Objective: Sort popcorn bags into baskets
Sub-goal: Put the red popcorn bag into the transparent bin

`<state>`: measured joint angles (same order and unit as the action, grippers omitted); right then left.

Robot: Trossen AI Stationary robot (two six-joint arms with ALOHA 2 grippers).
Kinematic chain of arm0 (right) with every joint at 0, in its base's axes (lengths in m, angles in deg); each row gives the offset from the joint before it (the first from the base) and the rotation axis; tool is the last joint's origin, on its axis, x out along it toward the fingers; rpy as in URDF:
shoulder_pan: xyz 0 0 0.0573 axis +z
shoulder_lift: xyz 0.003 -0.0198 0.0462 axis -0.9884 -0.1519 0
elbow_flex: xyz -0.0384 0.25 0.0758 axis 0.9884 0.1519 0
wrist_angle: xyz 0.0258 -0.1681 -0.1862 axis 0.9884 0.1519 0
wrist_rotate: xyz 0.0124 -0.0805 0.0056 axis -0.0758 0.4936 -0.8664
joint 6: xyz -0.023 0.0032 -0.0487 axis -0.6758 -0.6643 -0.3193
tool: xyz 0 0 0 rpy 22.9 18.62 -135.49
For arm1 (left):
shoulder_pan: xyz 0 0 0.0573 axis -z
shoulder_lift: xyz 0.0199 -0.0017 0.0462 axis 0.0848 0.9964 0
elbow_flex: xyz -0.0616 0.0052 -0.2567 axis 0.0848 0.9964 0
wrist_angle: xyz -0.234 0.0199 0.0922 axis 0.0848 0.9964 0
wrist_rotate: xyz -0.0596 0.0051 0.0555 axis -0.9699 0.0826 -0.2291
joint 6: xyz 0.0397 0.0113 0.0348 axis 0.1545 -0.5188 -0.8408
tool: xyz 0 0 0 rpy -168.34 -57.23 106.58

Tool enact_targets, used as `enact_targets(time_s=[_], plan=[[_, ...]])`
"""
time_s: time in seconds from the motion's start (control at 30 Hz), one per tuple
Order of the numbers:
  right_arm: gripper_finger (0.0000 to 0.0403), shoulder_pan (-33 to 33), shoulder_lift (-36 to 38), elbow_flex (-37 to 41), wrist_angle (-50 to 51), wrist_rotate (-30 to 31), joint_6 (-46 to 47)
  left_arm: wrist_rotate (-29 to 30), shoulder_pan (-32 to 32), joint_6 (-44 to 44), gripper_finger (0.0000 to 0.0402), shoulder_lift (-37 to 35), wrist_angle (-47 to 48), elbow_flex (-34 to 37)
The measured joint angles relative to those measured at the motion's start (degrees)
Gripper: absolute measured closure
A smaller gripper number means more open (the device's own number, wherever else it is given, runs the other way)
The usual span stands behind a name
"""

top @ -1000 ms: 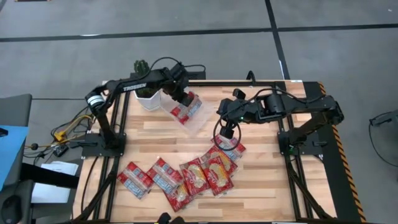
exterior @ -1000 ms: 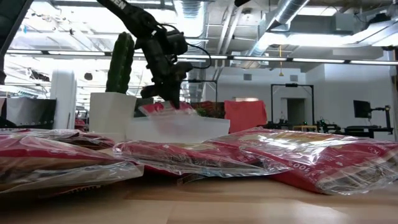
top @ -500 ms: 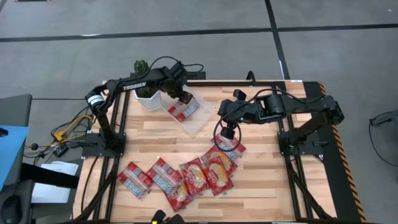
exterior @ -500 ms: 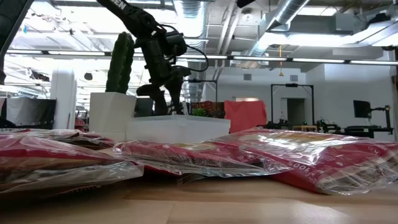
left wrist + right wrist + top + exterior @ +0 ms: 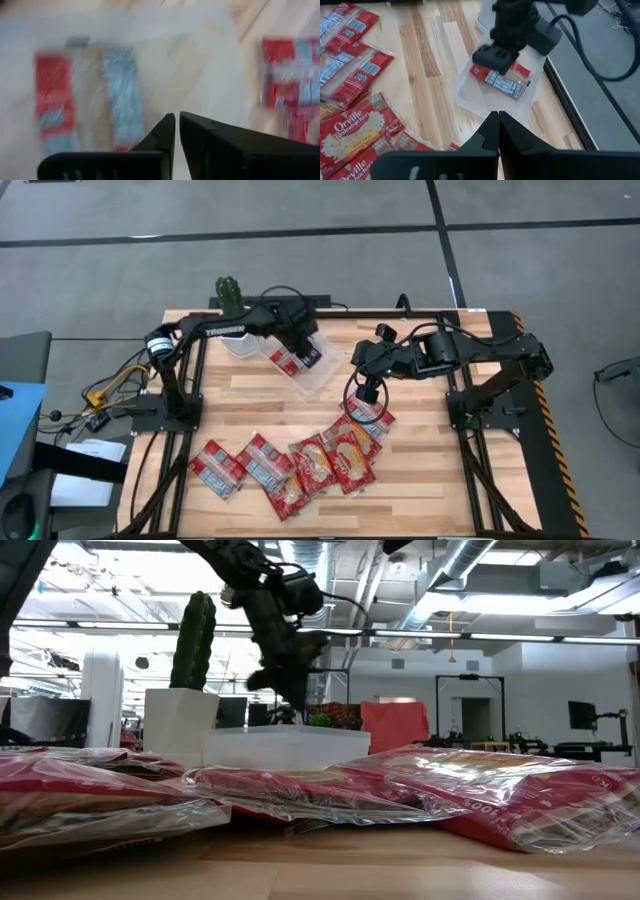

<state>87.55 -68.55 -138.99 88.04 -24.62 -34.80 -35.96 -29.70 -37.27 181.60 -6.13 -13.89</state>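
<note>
One second earlier a small packet was held by the left gripper [image 5: 308, 352] above the clear basket [image 5: 322, 380]; half a second earlier it had been let go. Now that popcorn bag [image 5: 502, 82] is seen lying flat inside the basket, and the left gripper has been carried towards the basket's near side, clear of the packet. In the left wrist view its fingers are drawn almost together with nothing between them, so it is judged clenched and empty. One delivery can thus be counted as done, while the remaining popcorn bags [image 5: 300, 465] are left spread in an overlapping row along the near part of the desk [image 5: 420, 470], well apart from the basket. The right gripper [image 5: 368, 392] is held well above the row's right-hand end, unmoved over the second, with its fingers pressed together on nothing. In the low view the basket's contents are hidden behind its cloudy wall, and only the left arm and the cactus [image 5: 195, 640] are seen above it. The left wrist view is smeared by motion, so the packet's markings cannot be read there. Part of the packet beneath the right gripper is covered by that gripper in the high view, and no second basket is seen anywhere.
</note>
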Motion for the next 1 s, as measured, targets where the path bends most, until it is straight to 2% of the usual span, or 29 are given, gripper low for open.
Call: enact_targets(time_s=[0.17,0.33,0.47,0.6,0.83,0.93,1.0], plan=[[0.037,0.02,0.0,0.04,0.38,0.02,0.11,-0.04,1.84,0.52,0.0399,4.21,-0.8,0.67],[0.0377,0.0,0.0,0.04,0.36,0.08,0.11,0.35,2.02,0.52,0.0401,8.28,-1.43,0.71],[0.0386,0.05,0.0,0.04,0.38,0.09,0.14,6.84,2.07,1.16,0.0401,9.99,0.27,0.71],[0.0382,0.07,0.0,0.04,0.6,0.11,0.39,9.12,1.83,-0.92,0.0401,11.89,0.43,0.69],[0.0369,0.07,0.0,0.04,1.28,0.18,0.61,23.09,1.74,2.65,0.0401,12.12,6.08,0.54],[0.0376,0.07,0.0,0.04,1.28,0.16,0.59,23.88,1.7,2.71,0.0401,11.94,6.51,-0.69],[0.0382,0.07,0.0,0.04,1.32,0.15,0.59,21.11,1.7,2.73,0.0401,11.93,8.46,-2.18]])
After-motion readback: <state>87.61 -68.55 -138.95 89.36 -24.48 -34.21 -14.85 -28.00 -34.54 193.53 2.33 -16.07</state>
